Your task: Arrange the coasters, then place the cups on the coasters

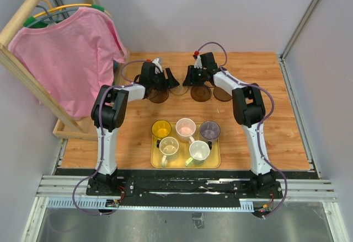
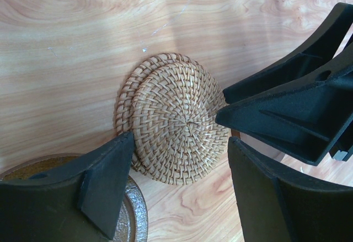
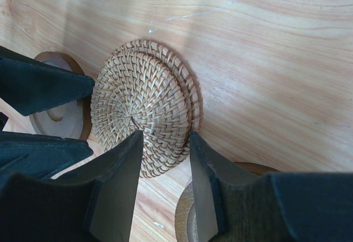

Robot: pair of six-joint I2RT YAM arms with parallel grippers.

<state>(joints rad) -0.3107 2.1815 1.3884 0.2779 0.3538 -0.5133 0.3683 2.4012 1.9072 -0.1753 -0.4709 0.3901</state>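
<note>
Two light woven coasters (image 2: 174, 118) lie stacked, slightly offset, at the far middle of the table (image 1: 178, 90). My left gripper (image 2: 179, 181) hovers open over the stack's near edge, touching nothing. From the other side my right gripper (image 3: 165, 159) stands open, narrower, with the stack's (image 3: 140, 104) rim showing between its fingers. A dark coaster (image 1: 159, 96) lies to the left, and a brown coaster (image 1: 200, 93) and a tan coaster (image 1: 223, 93) to the right. Several cups sit on the yellow tray (image 1: 182, 163): yellow (image 1: 161, 128), pink (image 1: 185, 127), grey-purple (image 1: 209, 130), cream (image 1: 169, 146), white-green (image 1: 199, 150).
A wooden rack with a pink shirt (image 1: 66, 54) stands at the far left, its base on the table. Grey walls close the back and right. The two grippers' tips (image 1: 179, 81) are close together over the stack.
</note>
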